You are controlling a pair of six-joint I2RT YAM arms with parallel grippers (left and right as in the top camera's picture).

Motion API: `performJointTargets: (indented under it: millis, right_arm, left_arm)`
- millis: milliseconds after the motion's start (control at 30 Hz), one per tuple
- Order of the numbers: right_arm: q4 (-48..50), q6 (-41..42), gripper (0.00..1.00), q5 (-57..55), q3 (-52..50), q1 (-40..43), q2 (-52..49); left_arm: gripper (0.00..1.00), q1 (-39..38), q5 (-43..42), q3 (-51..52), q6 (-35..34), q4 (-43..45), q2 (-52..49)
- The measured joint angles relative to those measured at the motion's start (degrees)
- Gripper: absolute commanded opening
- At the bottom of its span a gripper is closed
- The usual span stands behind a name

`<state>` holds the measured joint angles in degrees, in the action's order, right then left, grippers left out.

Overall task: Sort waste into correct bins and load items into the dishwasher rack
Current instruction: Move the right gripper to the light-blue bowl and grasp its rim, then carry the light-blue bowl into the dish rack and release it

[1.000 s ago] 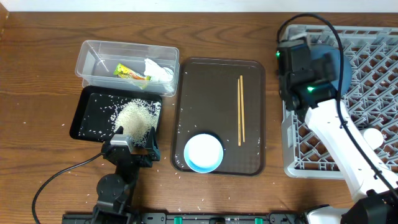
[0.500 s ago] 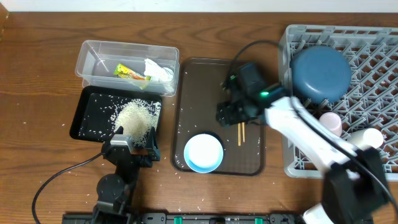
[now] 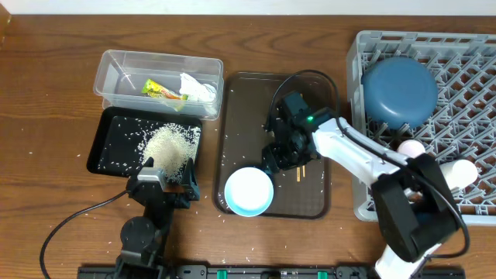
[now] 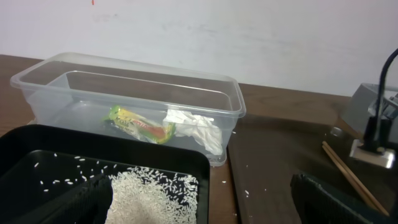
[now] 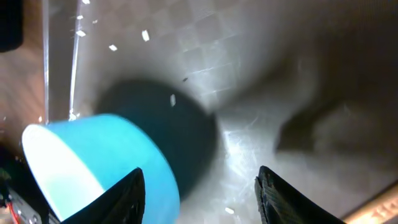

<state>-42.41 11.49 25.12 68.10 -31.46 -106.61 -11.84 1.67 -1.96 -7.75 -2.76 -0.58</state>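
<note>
My right gripper (image 3: 270, 164) is open, low over the brown serving tray (image 3: 248, 108), at the right edge of the light blue bowl (image 3: 249, 191). In the right wrist view its jaws (image 5: 199, 199) are spread, the left finger against the bowl's wall (image 5: 93, 162). The wooden chopsticks (image 3: 301, 169) lie on the tray, mostly hidden under the arm. The blue plate (image 3: 399, 93), a pink cup (image 3: 411, 146) and a white cup (image 3: 463, 170) sit in the grey rack (image 3: 465, 70). The clear tub (image 3: 116, 58) holds the wrapper (image 3: 159, 91) and tissue (image 3: 198, 87). My left gripper (image 3: 167, 182) is open and empty.
The black tray (image 3: 108, 136) holds a heap of rice (image 3: 169, 143). In the left wrist view the tub (image 4: 130, 93), wrapper (image 4: 138, 123), tissue (image 4: 196, 127) and rice (image 4: 155, 193) lie ahead of the open jaws (image 4: 205, 205). Stray grains dot the table.
My right arm left the blue plate in the rack and swung left and down to the brown tray, reaching the bowl. The bowl shifted slightly left. The left arm has not moved.
</note>
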Motion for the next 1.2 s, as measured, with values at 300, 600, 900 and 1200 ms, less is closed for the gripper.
performJointTargets:
  millis: [300, 600, 900, 1200]
  right_arm:
    - [-1.4, -2.2, 0.60, -3.2, 0.0, 0.0, 7.0]
    - [0.5, -2.5, 0.10, -5.7, -2.6, -6.4, 4.7]
    - [2.0, 5.6, 0.01, -13.3, -3.5, -5.7, 4.0]
    - [-0.9, 7.7, 0.01, -32.9, -2.0, 14.3, 24.9]
  left_arm:
    - [0.94, 0.0, 0.0, 0.0, 0.0, 0.0, 0.0]
    - [0.94, 0.0, 0.0, 0.0, 0.0, 0.0, 0.0]
    - [0.94, 0.0, 0.0, 0.0, 0.0, 0.0, 0.0]
    - [0.94, 0.0, 0.0, 0.0, 0.0, 0.0, 0.0]
